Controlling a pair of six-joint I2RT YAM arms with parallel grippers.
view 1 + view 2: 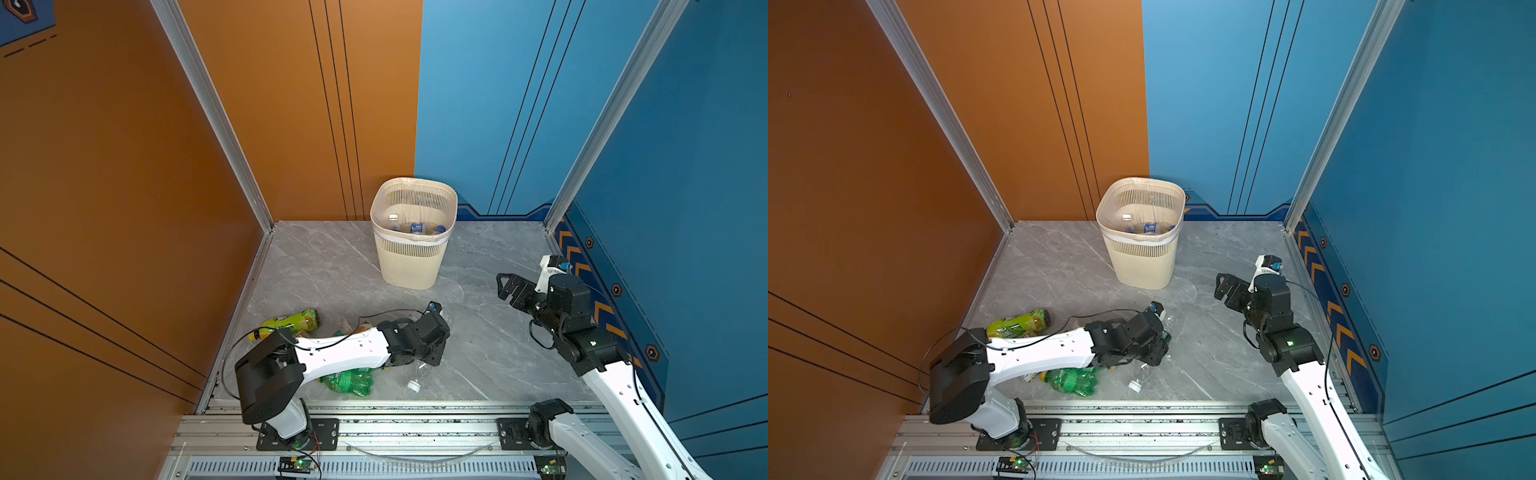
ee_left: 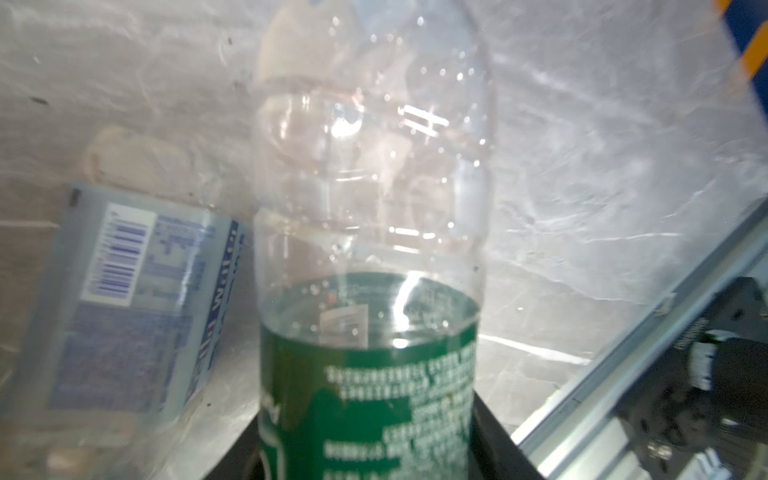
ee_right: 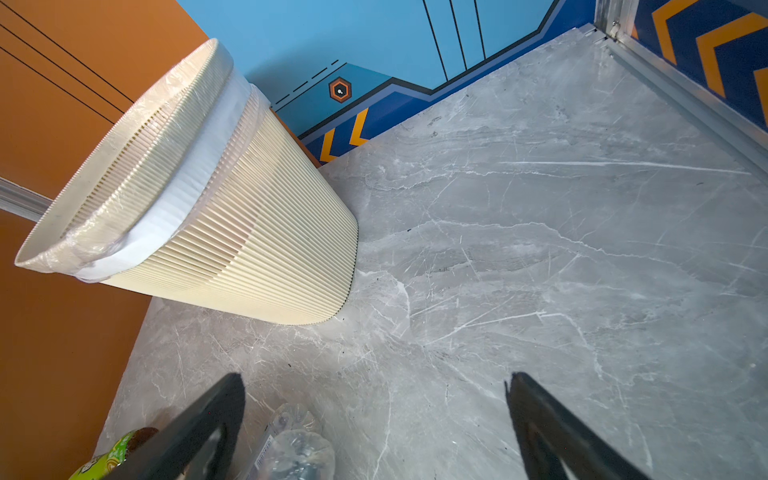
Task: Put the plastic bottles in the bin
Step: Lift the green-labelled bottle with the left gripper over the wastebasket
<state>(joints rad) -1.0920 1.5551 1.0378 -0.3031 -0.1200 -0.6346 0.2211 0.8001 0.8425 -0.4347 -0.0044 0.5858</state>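
- The green-labelled bottle [image 2: 370,208] sits between the closed jaws of the left gripper [image 1: 432,347]. In the left wrist view its long axis runs straight out from the jaws.
- Its dark green label with white print is at the jaw end. The far part is clear, ribbed and dotted with droplets, and the far tip is cut off.
- That gripper is low over the middle of the grey marble table [image 1: 498,353] and hides most of the bottle in both top views.
- A blue-labelled bottle [image 2: 137,311] lies just beside it, blurred.
- The right gripper [image 3: 374,378] hangs wide open and empty over the right part of the table, well apart from the bottles.
- The bin [image 1: 411,266], cream and slatted with a clear liner folded over its rim, stands upright at the back middle.
- The bottles in the bin [image 1: 417,227] are clear, with blue labels and one white cap.
- A yellow-green labelled bottle [image 1: 291,322] lies at the left, long axis roughly left to right, its dark brown end toward the middle.
- Crushed green bottles [image 1: 347,382] lie near the front rail [image 1: 415,409], partly under the left arm.
- The white-capped end of the held bottle [image 1: 415,378] shows just beside them, cap toward the rail.
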